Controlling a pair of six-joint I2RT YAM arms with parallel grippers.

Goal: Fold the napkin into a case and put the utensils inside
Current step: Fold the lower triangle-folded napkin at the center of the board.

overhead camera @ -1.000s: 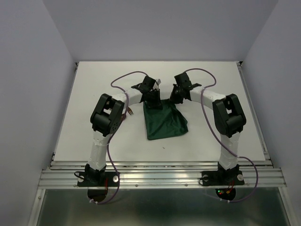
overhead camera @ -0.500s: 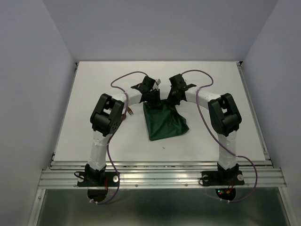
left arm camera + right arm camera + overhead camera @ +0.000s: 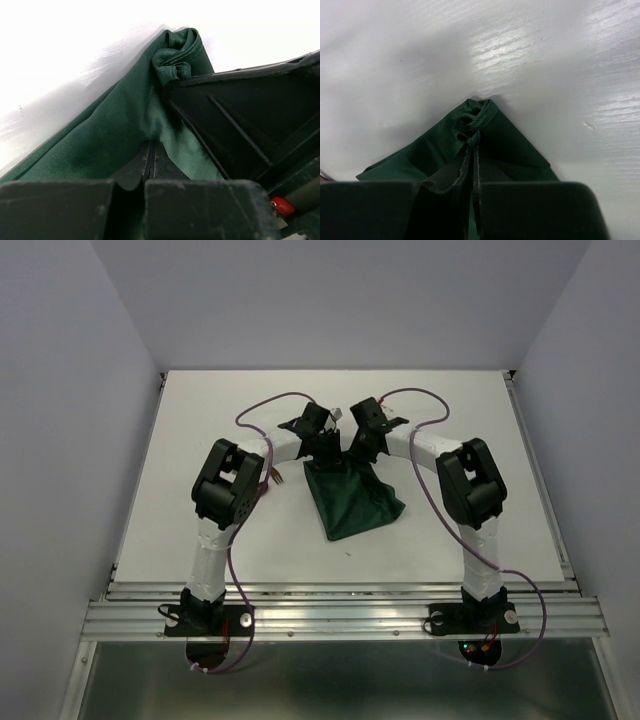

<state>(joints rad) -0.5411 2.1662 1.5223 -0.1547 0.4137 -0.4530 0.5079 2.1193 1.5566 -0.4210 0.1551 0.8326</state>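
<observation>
We saw a flat white rectangular surface (image 3: 480, 470) carrying a dark green soft cloth napkin (image 3: 355, 502) near its middle. The napkin lay bunched into a rough four-sided shape with its far edge gathered up. Near its left side lay slim reddish-brown wooden pieces (image 3: 273, 478), mostly hidden, and we could not tell them apart. A tiny dark speck (image 3: 347, 558) lay near the napkin's front edge.

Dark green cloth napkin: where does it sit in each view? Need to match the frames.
Top external: dark green cloth napkin at table centre, just near of both wrists.
Left wrist: fills the left and centre.
Right wrist: triangle at lower centre.
Shared landmark: bunched corner pinched by the right gripper; it appears top centre in the left wrist view.
</observation>
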